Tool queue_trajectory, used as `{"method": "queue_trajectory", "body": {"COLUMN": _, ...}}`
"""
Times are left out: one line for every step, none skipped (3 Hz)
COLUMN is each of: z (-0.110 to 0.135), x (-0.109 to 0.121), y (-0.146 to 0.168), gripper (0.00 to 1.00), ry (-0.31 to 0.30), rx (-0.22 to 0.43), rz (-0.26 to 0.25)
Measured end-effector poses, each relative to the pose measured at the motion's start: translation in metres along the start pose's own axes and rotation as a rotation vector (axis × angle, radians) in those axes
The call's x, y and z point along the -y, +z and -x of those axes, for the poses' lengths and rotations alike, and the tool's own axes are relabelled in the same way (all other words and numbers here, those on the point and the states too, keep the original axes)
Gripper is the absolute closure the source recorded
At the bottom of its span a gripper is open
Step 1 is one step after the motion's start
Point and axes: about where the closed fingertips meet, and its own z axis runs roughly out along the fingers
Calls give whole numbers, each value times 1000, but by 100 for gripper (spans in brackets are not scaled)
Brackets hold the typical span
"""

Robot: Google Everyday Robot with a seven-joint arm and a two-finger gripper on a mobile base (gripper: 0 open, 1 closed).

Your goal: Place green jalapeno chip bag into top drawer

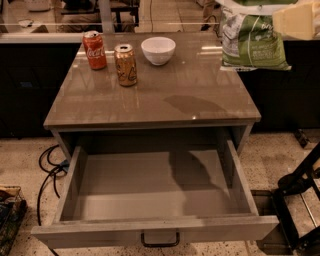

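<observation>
The green jalapeno chip bag hangs in the air at the top right, above the right rear corner of the tabletop. My gripper is at the top right edge of the view and is shut on the bag's upper end; a cream finger shows beside the bag. The top drawer is pulled fully open below the tabletop, its grey interior bare. Its front panel carries a dark handle. The bag casts a shadow on the tabletop and the drawer floor.
A red cola can, a gold can and a white bowl stand at the back of the tabletop. Black cables lie on the floor at left. A black metal frame stands at right.
</observation>
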Motion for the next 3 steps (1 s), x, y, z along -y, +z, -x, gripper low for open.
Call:
{"method": "queue_trajectory", "body": {"z": -13, "x": -20, "y": -12, "gripper": 100, "ry": -2, "rx": 6, "rz": 108}}
{"method": "queue_trajectory", "body": {"z": -47, "x": -60, "y": -14, "gripper": 100, "ry": 73, "rx": -4, "rz": 347}}
{"method": "queue_trajectory", "body": {"z": -74, "x": -116, "y": -15, "gripper": 100, "ry": 216, "rx": -21, "rz": 598}}
